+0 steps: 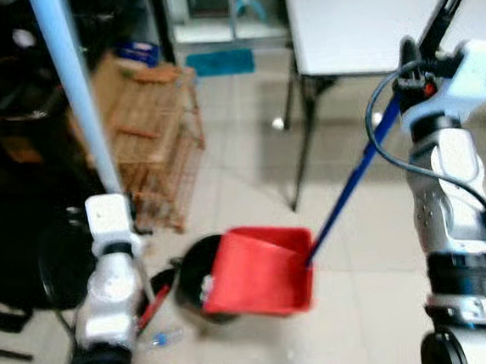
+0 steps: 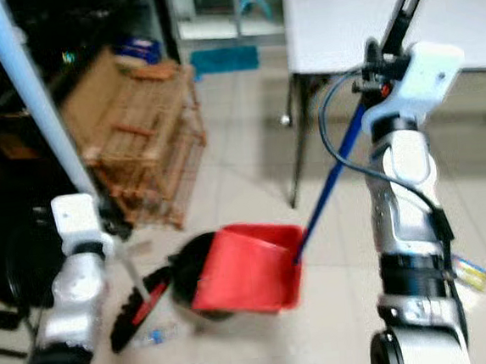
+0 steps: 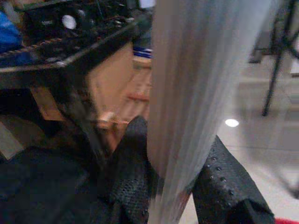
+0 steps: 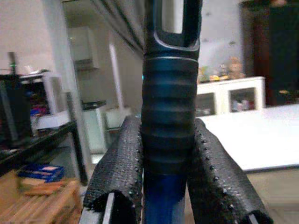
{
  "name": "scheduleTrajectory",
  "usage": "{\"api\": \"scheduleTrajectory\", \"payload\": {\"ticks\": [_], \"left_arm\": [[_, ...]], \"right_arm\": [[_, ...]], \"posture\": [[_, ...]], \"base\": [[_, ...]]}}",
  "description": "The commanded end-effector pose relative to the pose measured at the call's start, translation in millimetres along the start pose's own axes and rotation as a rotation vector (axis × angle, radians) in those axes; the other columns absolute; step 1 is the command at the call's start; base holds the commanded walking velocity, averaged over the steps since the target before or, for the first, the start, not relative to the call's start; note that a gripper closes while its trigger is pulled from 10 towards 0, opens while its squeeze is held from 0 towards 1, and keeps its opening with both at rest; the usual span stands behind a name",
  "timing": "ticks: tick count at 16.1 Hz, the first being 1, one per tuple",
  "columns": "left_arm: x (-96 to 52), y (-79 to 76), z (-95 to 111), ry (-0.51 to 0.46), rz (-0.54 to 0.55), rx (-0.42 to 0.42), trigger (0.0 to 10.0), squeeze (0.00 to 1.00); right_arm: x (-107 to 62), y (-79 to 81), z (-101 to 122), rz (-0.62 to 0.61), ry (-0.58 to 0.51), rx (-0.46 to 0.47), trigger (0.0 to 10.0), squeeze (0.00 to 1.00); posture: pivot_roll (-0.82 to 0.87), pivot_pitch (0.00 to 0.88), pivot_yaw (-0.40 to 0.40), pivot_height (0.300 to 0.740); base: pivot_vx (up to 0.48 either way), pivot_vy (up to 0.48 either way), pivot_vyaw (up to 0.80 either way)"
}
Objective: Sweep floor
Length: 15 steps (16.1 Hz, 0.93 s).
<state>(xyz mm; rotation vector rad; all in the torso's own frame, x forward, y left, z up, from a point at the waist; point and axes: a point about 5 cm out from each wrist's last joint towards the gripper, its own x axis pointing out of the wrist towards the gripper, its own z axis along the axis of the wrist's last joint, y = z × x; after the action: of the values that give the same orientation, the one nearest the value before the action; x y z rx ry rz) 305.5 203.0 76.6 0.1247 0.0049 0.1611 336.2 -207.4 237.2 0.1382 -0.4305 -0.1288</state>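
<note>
A red dustpan (image 1: pixel 259 272) is held up off the tiled floor, its blue handle (image 1: pixel 352 184) rising up to my right gripper (image 4: pixel 164 154), which is shut on the black ribbed grip (image 4: pixel 170 126) at the top. My left gripper (image 3: pixel 175 186) is shut on the pale blue broom pole (image 1: pixel 78 94). The broom's black and red head (image 2: pixel 139 306) lies on the floor left of the dustpan. A small clear plastic piece (image 1: pixel 163 337) lies by the broom head.
A slatted wooden rack stands at the left behind the broom. A white table (image 1: pixel 357 27) with black legs (image 1: pixel 303 143) is at the back right. A dark round bowl (image 1: pixel 196 275) sits behind the dustpan. Dark furniture (image 1: pixel 8 126) lines the left side.
</note>
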Motion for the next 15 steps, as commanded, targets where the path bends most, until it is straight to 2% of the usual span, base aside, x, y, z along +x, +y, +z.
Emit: {"api": "scheduleTrajectory", "payload": {"ticks": [1, 6, 10, 13, 15], "left_arm": [[0.6, 0.9, 0, 0.006, 0.001, -0.026, 10.0, 0.0], [0.0, 1.0, -1, 0.012, -0.001, -0.023, 10.0, 0.0], [-0.7, 4.7, -2, 0.02, 0.009, -0.021, 10.0, 0.0], [-2.3, 16.3, -4, 0.027, 0.034, -0.009, 10.0, 0.0], [-5.5, 18.5, -5, 0.023, 0.038, -0.007, 10.0, 0.0]], "right_arm": [[4.4, 4.6, 14, 0.015, -0.058, 0.011, 10.0, 0.0], [3.6, 4.8, 12, 0.011, -0.053, 0.011, 10.0, 0.0], [3.7, 6.3, 10, 0.016, -0.045, 0.016, 10.0, 0.0], [3.3, 6.3, 10, 0.015, -0.046, 0.017, 10.0, 0.0], [3.2, 6.1, 9, 0.014, -0.045, 0.019, 10.0, 0.0]], "posture": [[-0.01, 0.081, 0.02, 0.74], [-0.01, 0.086, 0.023, 0.74], [-0.01, 0.086, 0.024, 0.74], [-0.01, 0.085, 0.026, 0.74], [0.0, 0.089, 0.027, 0.74]], "base": [[0.0, -0.386, 0.0], [0.0, -0.372, 0.0], [0.0, 0.0, 0.0], [0.0, 0.0, 0.0], [-0.418, 0.0, 0.0]]}}
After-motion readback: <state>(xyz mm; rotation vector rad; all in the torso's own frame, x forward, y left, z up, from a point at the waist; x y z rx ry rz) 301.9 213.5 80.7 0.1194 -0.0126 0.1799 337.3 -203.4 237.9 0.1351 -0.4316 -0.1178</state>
